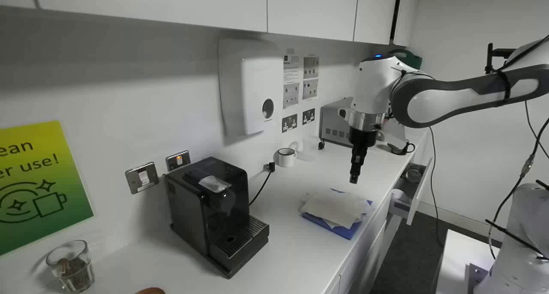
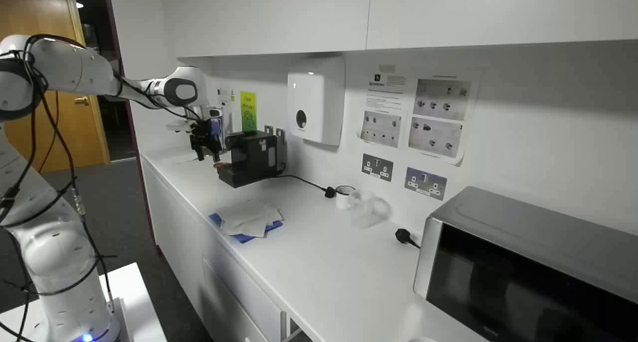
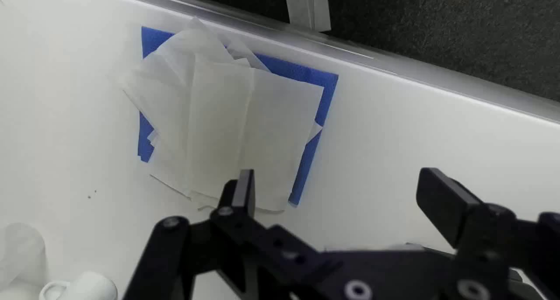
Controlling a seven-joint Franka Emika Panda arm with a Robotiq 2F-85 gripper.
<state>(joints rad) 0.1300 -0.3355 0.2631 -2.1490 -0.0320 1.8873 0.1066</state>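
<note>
Paper towels (image 3: pixel 249 129) are piled loosely over blue cloth (image 3: pixel 302 72), close beside the front edge of the table (image 3: pixel 407 138). The end effector (image 3: pixel 339 182) is raised near them, spread wide, with nothing held. Since the pile appears not to be centred between the fingers, by a straight descent it might be met by one finger only; thin sheets could be crumpled or, with that edge so near, pushed onto the floor (image 3: pixel 472 33).

Gripper (image 2: pixel 209 158) above wht counter (image 2: pixel 319 267), jaws apart — papers (image 2: pixel 249 216) on blue sheet (image 2: pixel 243 238), plug (image 2: pixel 402 236) nr microwave (image 2: pixel 538 222).
</note>
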